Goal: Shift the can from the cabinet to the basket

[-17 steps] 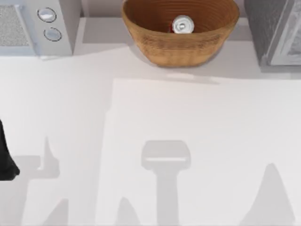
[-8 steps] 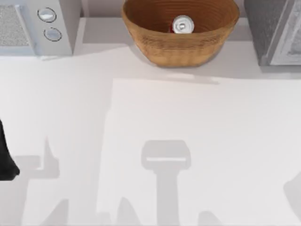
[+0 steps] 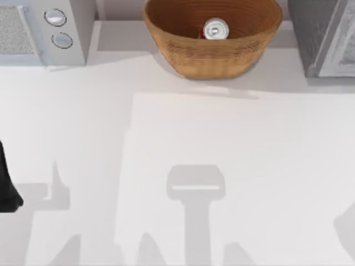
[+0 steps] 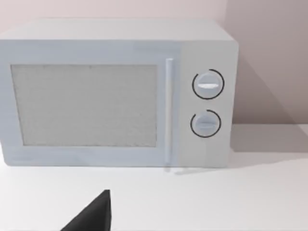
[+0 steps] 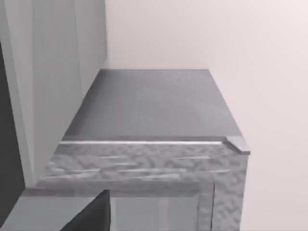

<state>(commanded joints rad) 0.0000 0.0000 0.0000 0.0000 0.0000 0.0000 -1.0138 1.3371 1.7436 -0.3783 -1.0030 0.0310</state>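
Standing upright in the basket [image 3: 183, 52], the can [image 3: 215, 29], silver top skyward, hand states unclear.

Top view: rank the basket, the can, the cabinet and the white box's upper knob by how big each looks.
1. basket
2. cabinet, cut off by the frame edge, so its rank against the basket is unsure
3. can
4. upper knob, close to the can in looks

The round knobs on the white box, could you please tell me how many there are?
2. Both sit on the white box at the table's far left: the upper knob directly above the lower knob, right of its door handle. None appear hidden.
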